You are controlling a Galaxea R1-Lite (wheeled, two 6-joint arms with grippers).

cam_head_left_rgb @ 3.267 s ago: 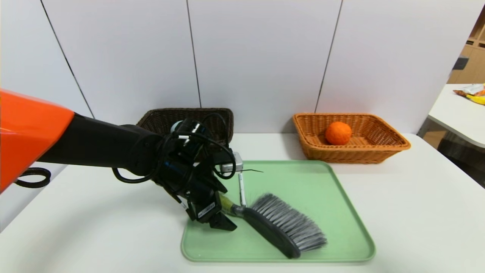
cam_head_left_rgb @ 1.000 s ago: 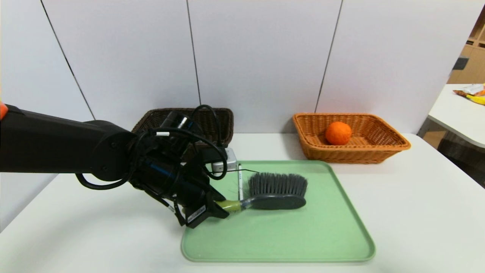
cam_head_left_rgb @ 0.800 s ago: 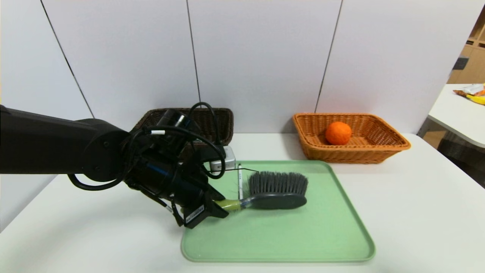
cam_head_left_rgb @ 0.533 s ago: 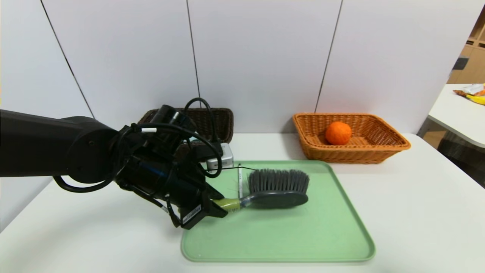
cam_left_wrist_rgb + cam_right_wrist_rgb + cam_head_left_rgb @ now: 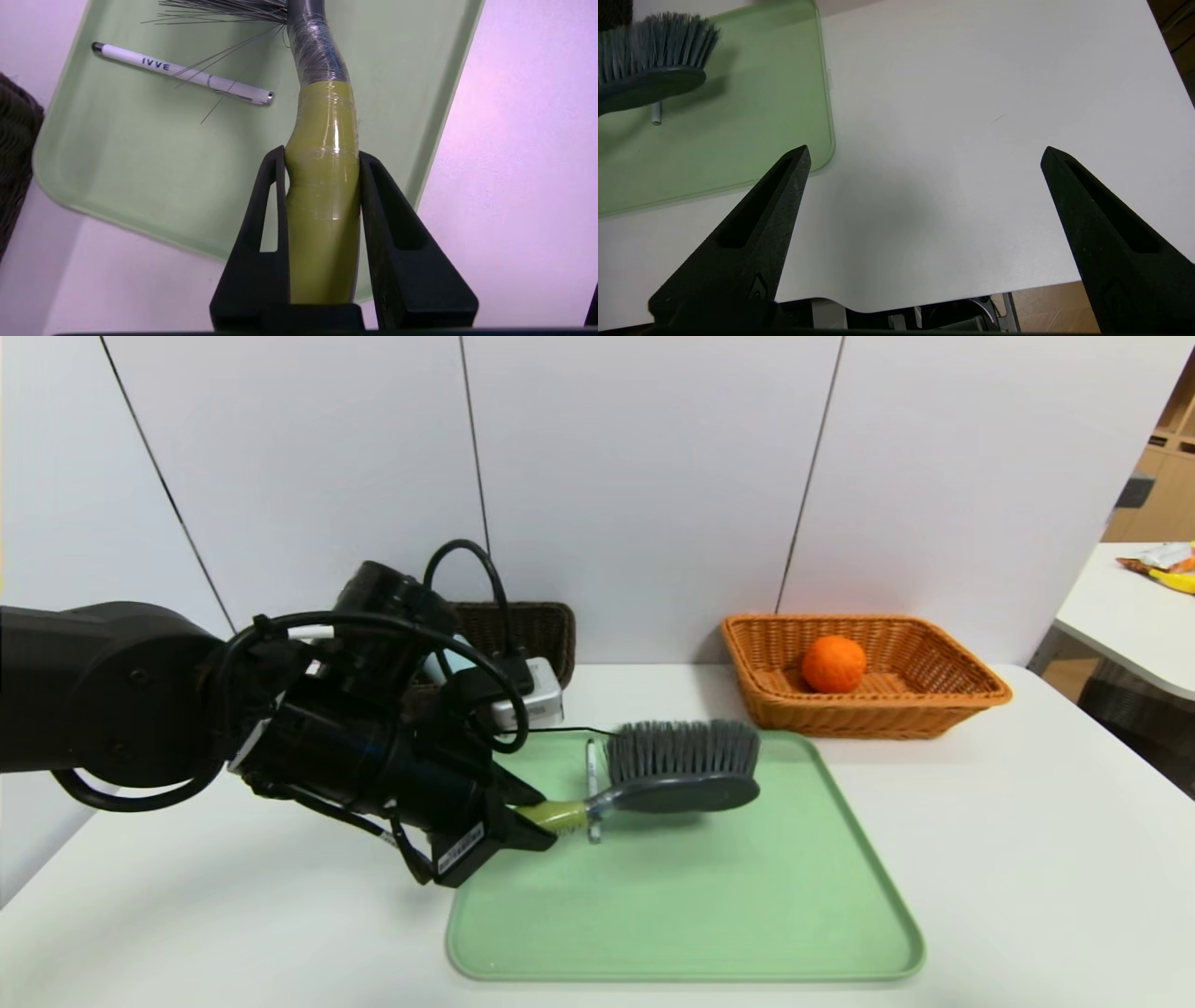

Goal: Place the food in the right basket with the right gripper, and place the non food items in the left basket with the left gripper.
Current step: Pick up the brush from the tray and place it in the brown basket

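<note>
Above the green tray's (image 5: 747,896) near-left part, the left end effector (image 5: 322,154) grips the brush (image 5: 686,793) by its smooth, plastic-wrapped olive handle, gray bristles toward the far side. Its arm reaches in from the left. A slim white pen (image 5: 182,73) lies on the tray. The right end effector (image 5: 924,156) stands wide open over the tabletop (image 5: 924,210). The far-right woven wicker basket (image 5: 878,714) holds a round, dimpled orange (image 5: 834,664); the dark one (image 5: 551,635) sits far left.

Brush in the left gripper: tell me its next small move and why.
Probably lift it a little and carry it toward the dark left basket: the left gripper is closed on the handle of the brush, a non-food item, which hangs above the green tray.
</note>
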